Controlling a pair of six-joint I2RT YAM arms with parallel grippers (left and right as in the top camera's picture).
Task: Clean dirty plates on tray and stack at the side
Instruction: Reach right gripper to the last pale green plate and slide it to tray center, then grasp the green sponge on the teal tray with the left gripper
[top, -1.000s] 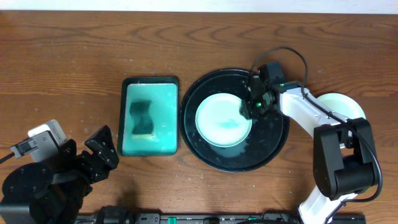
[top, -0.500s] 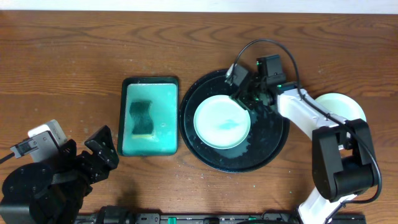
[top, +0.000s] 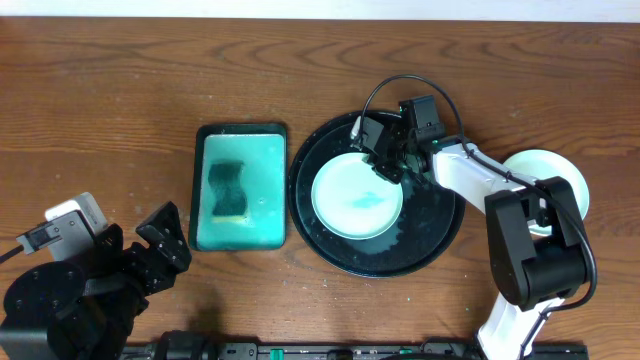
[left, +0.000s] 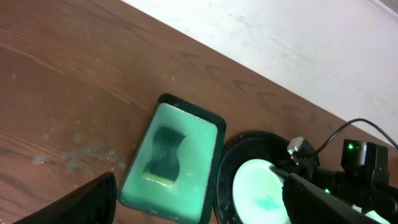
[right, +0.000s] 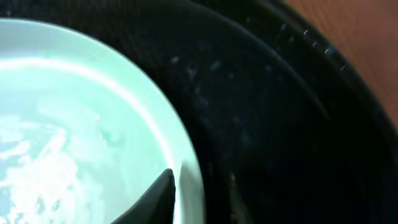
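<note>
A pale mint plate (top: 350, 200) with a teal smear lies on the black tray (top: 430, 220). My right gripper (top: 385, 158) is at the plate's upper right rim. In the right wrist view its fingers (right: 196, 193) straddle the plate (right: 74, 124) rim, one finger inside and one outside over the tray (right: 280, 124), still closing on it. A second plate (top: 545, 165) sits on the table to the right of the tray, partly hidden by the right arm. My left gripper (top: 165, 245) is open and empty at the lower left; in its wrist view (left: 199, 211) it hangs high above the table.
A green rectangular tray (top: 240, 130) holds a dark green sponge (top: 228, 190) left of the black tray. It also shows in the left wrist view (left: 205, 124) with the sponge (left: 165, 152). A black cable loops over the right wrist.
My right gripper has moved along the plate's rim from the right side to the upper right. The plate has shifted slightly left. The left arm has not moved.
</note>
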